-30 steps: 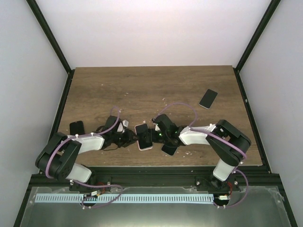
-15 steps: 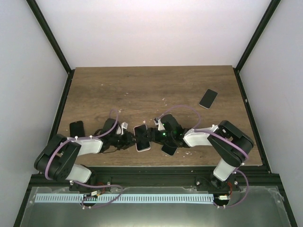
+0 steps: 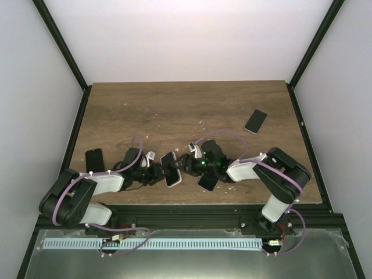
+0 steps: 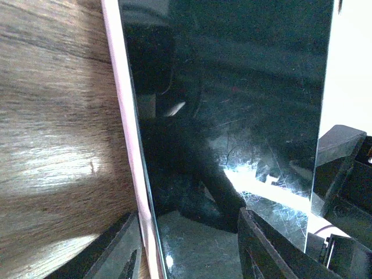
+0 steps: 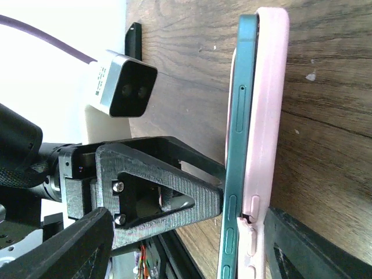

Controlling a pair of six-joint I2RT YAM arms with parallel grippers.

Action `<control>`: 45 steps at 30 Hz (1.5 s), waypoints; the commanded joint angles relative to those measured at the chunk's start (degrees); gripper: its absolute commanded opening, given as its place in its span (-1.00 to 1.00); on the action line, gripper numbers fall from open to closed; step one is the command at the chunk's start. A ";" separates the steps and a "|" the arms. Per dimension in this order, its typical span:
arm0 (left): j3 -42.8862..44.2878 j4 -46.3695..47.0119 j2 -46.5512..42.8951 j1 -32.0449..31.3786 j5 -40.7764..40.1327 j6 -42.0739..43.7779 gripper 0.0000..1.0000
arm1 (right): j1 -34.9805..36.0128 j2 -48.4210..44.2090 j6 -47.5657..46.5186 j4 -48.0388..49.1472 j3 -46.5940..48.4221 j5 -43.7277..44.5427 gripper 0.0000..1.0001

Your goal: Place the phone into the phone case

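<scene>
The phone (image 3: 170,169), dark-screened with a teal edge (image 5: 239,116), lies on the pink phone case (image 5: 267,116) near the table's front middle. Its far end stands slightly off the case. In the left wrist view the screen (image 4: 232,87) fills the frame, with the case's pink rim (image 4: 122,104) along its left. My left gripper (image 3: 158,171) (image 4: 187,215) is open: one finger sits outside the pink rim, and the other finger (image 5: 163,192) touches the glass. My right gripper (image 3: 185,165) (image 5: 190,221) is open wide around phone and case, with one finger by the case's back.
A black phone (image 3: 256,121) lies at the right on the wooden table (image 3: 192,104). A second dark phone (image 3: 93,157) lies at the left edge, and a third (image 3: 208,182) under my right arm. The table's front edge is near the grippers.
The phone, the case and both grippers have shifted a little to the left. My left gripper's jaws have widened. The right gripper's opening is unchanged.
</scene>
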 commanded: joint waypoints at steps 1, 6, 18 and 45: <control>-0.77 -1.32 -0.56 -0.82 2.67 0.94 -0.06 | 1.48 1.51 1.18 5.19 1.07 -5.53 0.41; -1.02 -2.45 -1.87 -0.82 2.00 1.48 -0.14 | 1.52 3.09 1.47 6.79 0.89 -6.74 0.31; -1.85 -2.47 -1.71 -0.83 0.30 1.49 -0.23 | 1.50 4.33 -1.90 3.25 1.69 -8.89 -0.25; -0.01 -6.50 -1.33 -0.83 -2.60 2.89 -0.19 | 1.50 2.49 -0.36 2.74 1.05 -7.47 -0.97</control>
